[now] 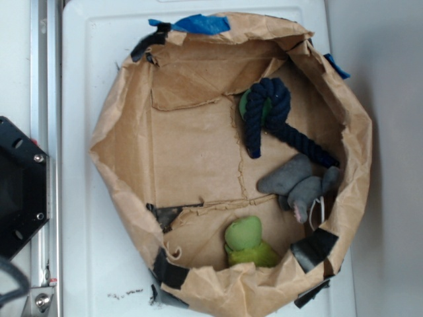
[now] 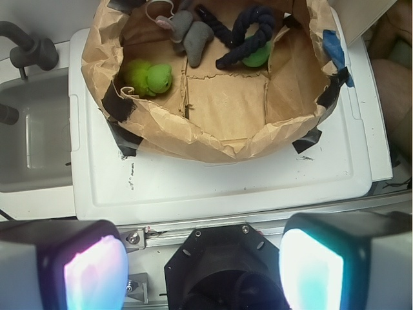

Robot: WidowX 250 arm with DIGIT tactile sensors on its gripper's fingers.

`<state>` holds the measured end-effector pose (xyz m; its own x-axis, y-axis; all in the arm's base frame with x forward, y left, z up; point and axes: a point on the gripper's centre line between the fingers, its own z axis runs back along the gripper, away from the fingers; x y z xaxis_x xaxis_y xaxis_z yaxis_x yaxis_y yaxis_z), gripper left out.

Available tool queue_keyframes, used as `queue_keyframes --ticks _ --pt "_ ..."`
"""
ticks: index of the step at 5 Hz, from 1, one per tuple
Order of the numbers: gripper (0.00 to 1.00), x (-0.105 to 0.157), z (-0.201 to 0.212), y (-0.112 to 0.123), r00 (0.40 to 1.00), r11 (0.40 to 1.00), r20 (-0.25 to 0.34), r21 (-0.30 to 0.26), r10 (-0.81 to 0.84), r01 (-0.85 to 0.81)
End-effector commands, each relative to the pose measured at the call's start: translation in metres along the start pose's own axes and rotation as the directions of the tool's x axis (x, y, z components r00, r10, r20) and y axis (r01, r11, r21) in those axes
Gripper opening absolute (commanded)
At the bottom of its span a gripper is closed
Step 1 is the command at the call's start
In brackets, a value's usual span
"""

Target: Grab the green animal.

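paper bin (image 1: 125,132) | navy rope knot (image 1: 271,119) | grey plush (image 1: 301,185) | white tabletop (image 2: 226,187)

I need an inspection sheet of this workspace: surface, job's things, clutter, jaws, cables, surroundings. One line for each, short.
Surface: white top carrying a brown paper bin.
Job's things: green animal lies in the bin against its wall, untouched.
Clutter: navy rope knot and grey plush in the bin, apart from the animal.
Jaws: gripper open, outside the bin, holding nothing.
Cables: a dark one beside the rail.
Surroundings: sink beside the top.
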<state>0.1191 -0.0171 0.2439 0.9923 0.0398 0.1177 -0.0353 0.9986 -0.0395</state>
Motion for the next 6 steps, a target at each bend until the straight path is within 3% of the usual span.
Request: queue_keyframes --ticks 1,2,3,4,5,6 --pt "1.0 0.0 0.0 0.0 1.0 1.0 0.0 0.0 0.0 0.0" --pt "1.0 0.047 -0.023 -0.007 0.998 0.999 -0.052 0.015 -0.041 0.042" --pt "1.0 0.093 -0.054 -0.011 0.985 0.986 -0.064 0.033 -0.162 0.164" --pt "1.0 0.123 -0.081 -0.011 0.935 0.94 -0.098 -0.009 -0.34 0.341" --pt "1.0 0.126 -0.1 -0.012 0.828 0.825 -0.013 -0.101 -0.56 0.557" --pt "1.0 0.129 -0.115 -0.01 0.74 0.728 0.078 -0.134 -0.668 0.672"
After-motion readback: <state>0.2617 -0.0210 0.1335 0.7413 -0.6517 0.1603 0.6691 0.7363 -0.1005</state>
